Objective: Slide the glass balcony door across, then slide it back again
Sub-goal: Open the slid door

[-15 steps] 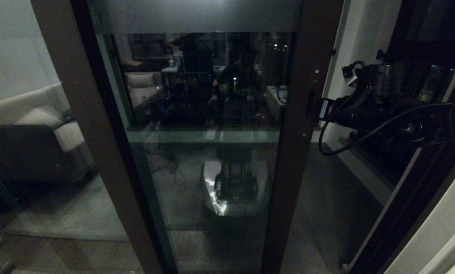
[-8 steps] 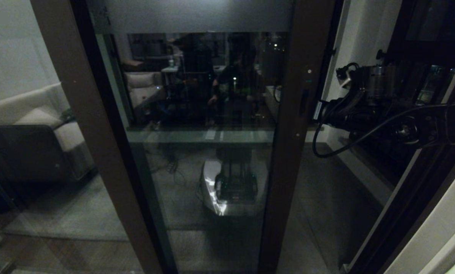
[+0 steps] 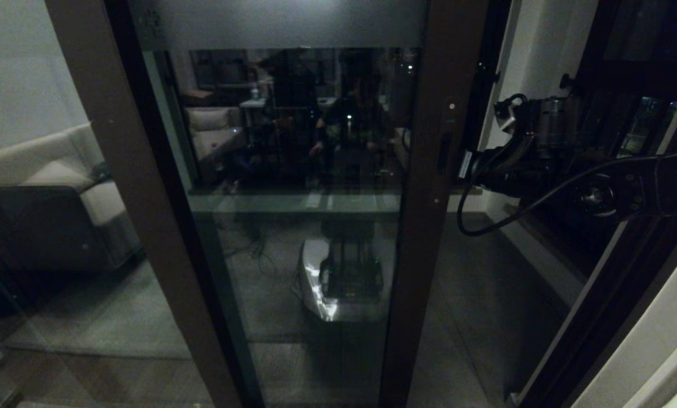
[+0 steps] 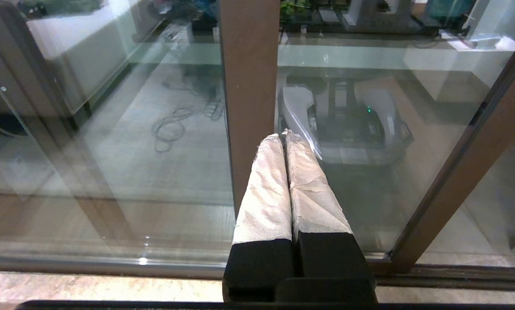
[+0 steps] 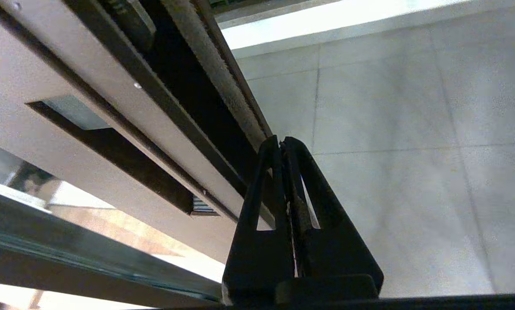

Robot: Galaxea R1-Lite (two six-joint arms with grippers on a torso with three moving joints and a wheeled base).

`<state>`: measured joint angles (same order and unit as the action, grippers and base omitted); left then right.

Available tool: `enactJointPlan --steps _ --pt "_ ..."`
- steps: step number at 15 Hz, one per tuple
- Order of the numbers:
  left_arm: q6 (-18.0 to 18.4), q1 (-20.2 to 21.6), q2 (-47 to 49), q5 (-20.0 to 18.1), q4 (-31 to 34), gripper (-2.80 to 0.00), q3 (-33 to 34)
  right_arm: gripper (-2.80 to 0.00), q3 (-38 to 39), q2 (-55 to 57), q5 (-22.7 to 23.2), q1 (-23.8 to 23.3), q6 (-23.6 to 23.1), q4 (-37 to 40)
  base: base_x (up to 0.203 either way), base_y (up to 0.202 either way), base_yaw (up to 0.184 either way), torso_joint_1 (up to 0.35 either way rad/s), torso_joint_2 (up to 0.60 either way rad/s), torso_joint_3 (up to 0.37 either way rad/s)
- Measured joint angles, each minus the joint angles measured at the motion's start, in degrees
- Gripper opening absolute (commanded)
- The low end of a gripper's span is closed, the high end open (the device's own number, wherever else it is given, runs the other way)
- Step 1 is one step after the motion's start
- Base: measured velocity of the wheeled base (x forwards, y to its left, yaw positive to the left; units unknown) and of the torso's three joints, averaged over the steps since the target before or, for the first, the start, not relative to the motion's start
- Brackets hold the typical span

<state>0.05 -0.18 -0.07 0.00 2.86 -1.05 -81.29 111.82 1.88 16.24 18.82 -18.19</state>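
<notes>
our right gripper (image 5: 282,144) has its two black fingers pressed together, nothing between them, tips right against the outer edge of the glass balcony door (image 3: 293,187). in the head view the right arm (image 3: 570,175) reaches in level from the right, its gripper end meeting the door's brown stile (image 3: 429,170) beside the slim black recessed handle (image 3: 444,153). a black cable (image 3: 485,224) loops down beneath the wrist. to the right of the stile a gap shows grey floor tiles (image 5: 391,129) and a white wall (image 3: 533,51).

our left gripper (image 4: 285,137) sits low, its white-wrapped fingers (image 4: 266,189) closed tight on nothing, pointing at the lower glass in front of a brown upright.

the door itself fills the middle of our view, frosted band (image 3: 281,22) across the top, the pane mirroring the robot's base (image 3: 344,277). left of it, a second brown-framed panel (image 3: 43,198) shows a pale sofa (image 3: 60,181) behind the glass.
</notes>
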Motion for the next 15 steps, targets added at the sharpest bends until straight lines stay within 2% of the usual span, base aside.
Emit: enactJointPlan --steps 15 --pt "0.0 0.0 0.0 0.0 0.0 -2.80 0.0 -2.80 -1.5 2.9 0.0 0.7 0.5 0.0 0.000 0.000 0.000 0.000 0.00 0.000"
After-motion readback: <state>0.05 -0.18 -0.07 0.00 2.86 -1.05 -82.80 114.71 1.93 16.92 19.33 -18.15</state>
